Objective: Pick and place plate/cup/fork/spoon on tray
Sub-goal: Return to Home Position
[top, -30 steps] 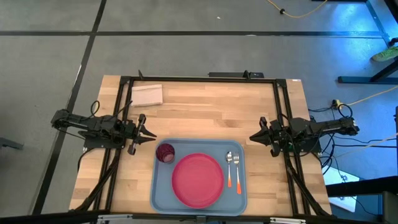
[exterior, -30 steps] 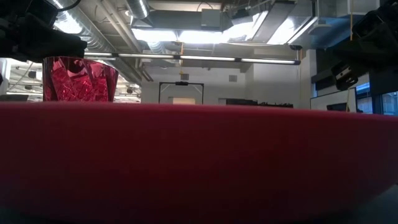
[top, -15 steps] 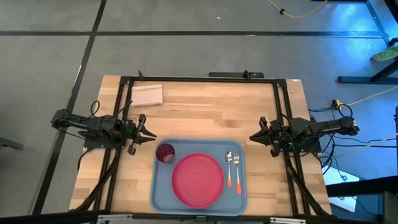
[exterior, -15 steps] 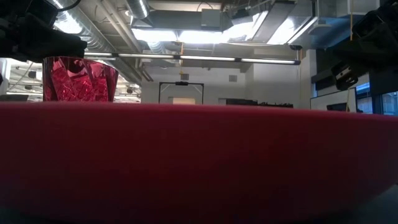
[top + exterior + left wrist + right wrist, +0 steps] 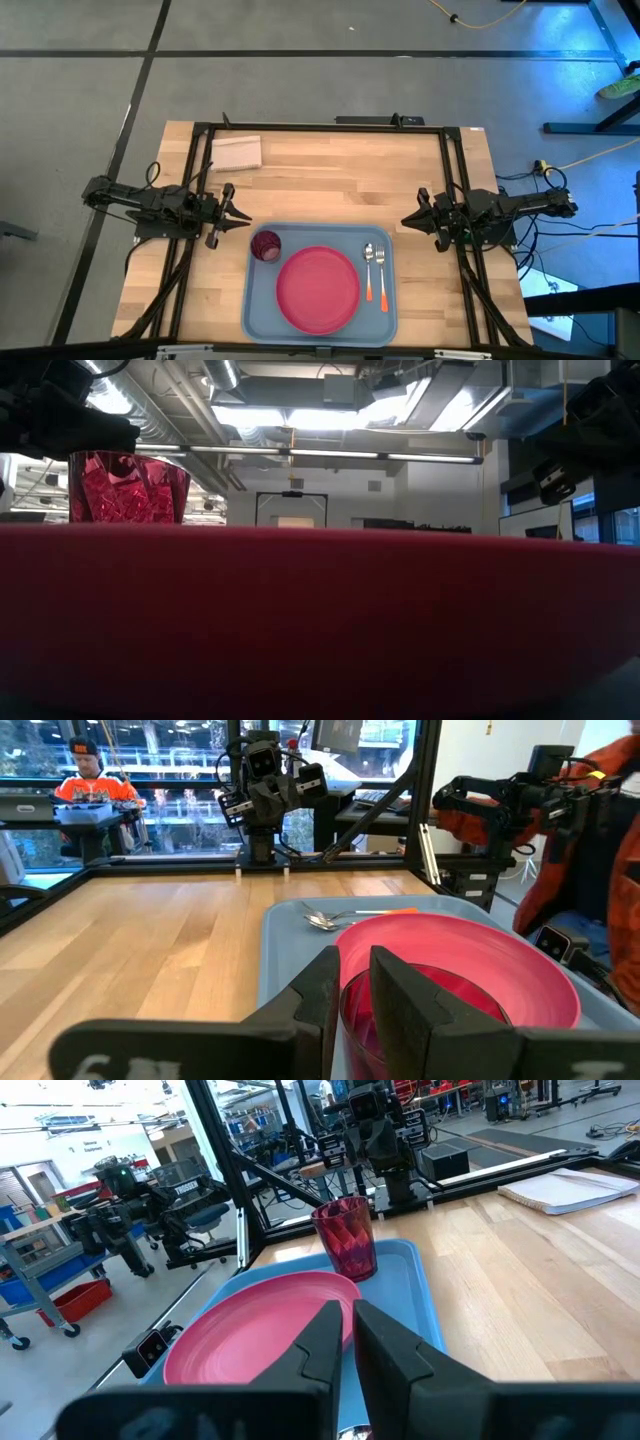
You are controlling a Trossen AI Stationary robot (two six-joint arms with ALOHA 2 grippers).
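No change over last second. Plate (image 5: pixel 318 289), cup (image 5: pixel 265 245), fork (image 5: pixel 381 273), spoon (image 5: pixel 368 268) all on tray (image 5: pixel 258 308); task looks complete. Left gripper (image 5: pixel 240 222) just off tray's left far corner, right gripper (image 5: pixel 408 220) off right far corner, fingers narrow, holding nothing.

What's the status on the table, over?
Left pincer slightly open and right pincer shut, empty, flanking the light-blue plastic tray. Pink-red round plate, dark red cup, orange-handled spoon and fork all aboard. Nothing blocking.

Apart from what looks like a 6 on the left gripper, no lettering, label, brand or number can be read anywhere in these views; the marks on distant room equipment are too small to make out.
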